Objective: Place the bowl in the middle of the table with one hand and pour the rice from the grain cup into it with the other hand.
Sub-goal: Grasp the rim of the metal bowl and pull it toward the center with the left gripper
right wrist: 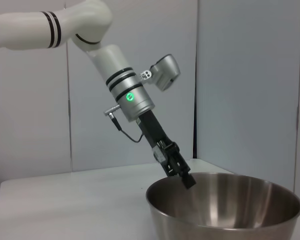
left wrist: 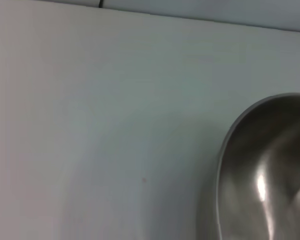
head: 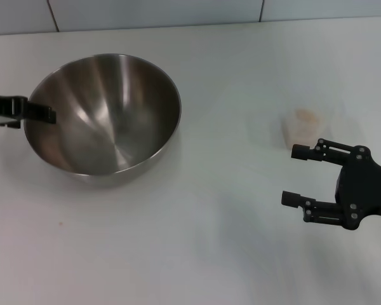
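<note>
your left end effector (head: 46,114) grips the shiny steel bowl's (head: 108,114) rim; it's empty. the translucent cup (head: 304,125) holds pale rice (head: 307,115); your right end effector (head: 296,175) is released.

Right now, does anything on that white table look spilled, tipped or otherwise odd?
Nothing looks spilled. The large shiny steel bowl sits upright, the left gripper at its rim. The small clear plastic cup stands upright beside the open right gripper, apart from it, pale rice inside.
</note>
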